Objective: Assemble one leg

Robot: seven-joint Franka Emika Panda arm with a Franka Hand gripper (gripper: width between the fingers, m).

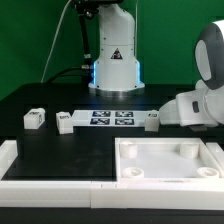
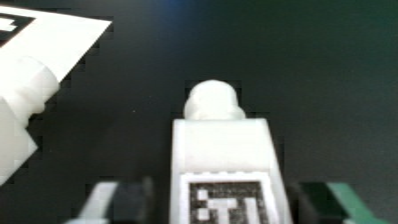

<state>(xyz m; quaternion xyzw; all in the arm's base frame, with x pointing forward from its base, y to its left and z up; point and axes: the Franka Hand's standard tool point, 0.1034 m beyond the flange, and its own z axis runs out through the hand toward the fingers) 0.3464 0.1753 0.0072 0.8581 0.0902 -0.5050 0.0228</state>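
Observation:
A white leg (image 2: pixel 221 140) with a black-and-white tag lies on the black table between my fingers in the wrist view. My gripper (image 2: pixel 222 206) is open, one finger (image 2: pixel 121 202) on each side of the leg with a small gap showing. In the exterior view this leg (image 1: pixel 152 122) stands at the exterior view's right, right at the tip of my gripper (image 1: pixel 164 116). Two more legs (image 1: pixel 36 118) (image 1: pixel 64 122) stand at the exterior view's left. The large white panel (image 1: pixel 128 176) with corner sockets lies in front.
The marker board (image 1: pixel 110 118) lies flat mid-table in front of the robot base (image 1: pixel 115 70). A white raised frame (image 1: pixel 30 168) sits at the front left. A white part's edge (image 2: pixel 32 70) shows beside the leg in the wrist view.

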